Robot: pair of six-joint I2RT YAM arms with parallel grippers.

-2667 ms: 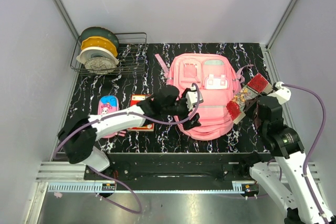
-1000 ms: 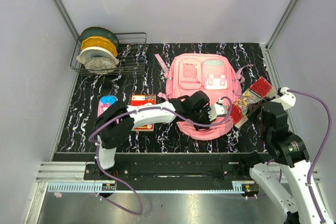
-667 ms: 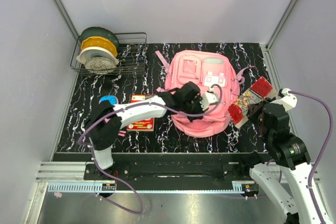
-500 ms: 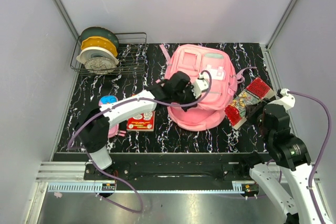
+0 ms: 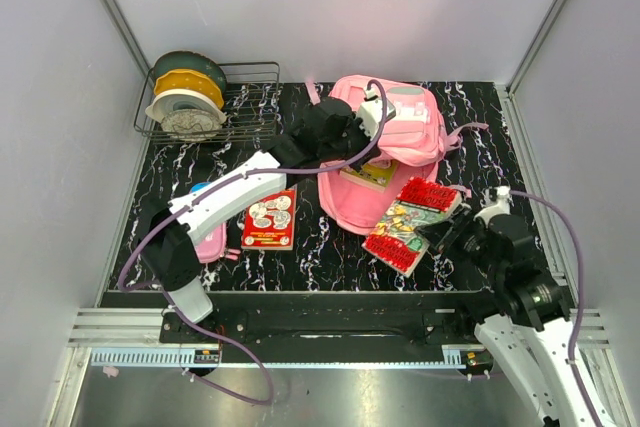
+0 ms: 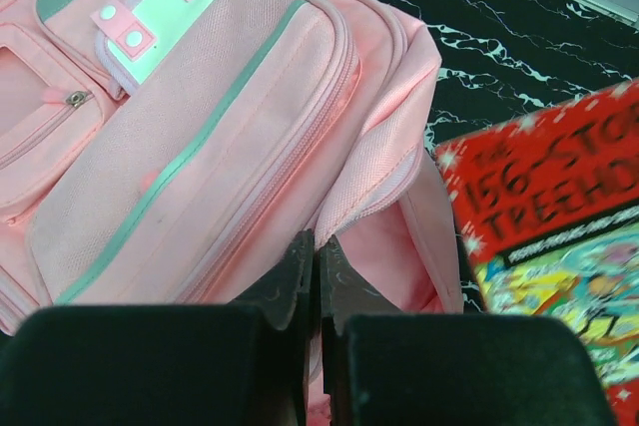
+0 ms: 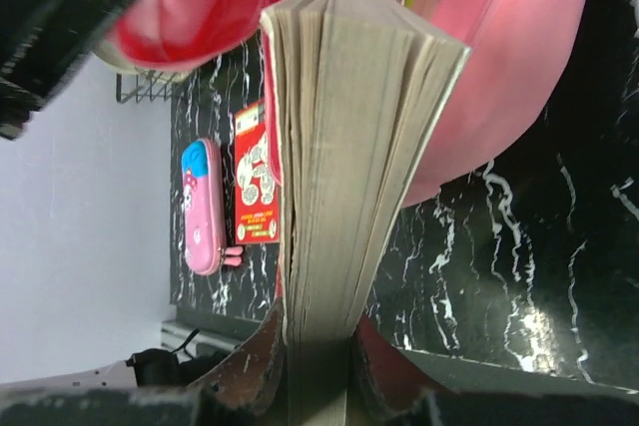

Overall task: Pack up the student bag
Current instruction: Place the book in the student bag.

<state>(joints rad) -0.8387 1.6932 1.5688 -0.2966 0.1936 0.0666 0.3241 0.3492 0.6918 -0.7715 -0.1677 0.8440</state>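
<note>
Hauls bag (image 5: pixel 415 132), right of rack (image 5: pixel 250 112), open by its flap edge pinched in left gripper (image 6: pixel 318 251), while swinging book (image 5: pixel 410 219), clamped in right gripper (image 7: pixel 318 346), down to the newly gaping mouth, ready for sliding in.

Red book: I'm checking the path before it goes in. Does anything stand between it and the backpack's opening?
Nothing visible does. The left gripper holds up the front of the backpack, so its mouth faces the red book in the right gripper. A yellow book lies inside.
</note>
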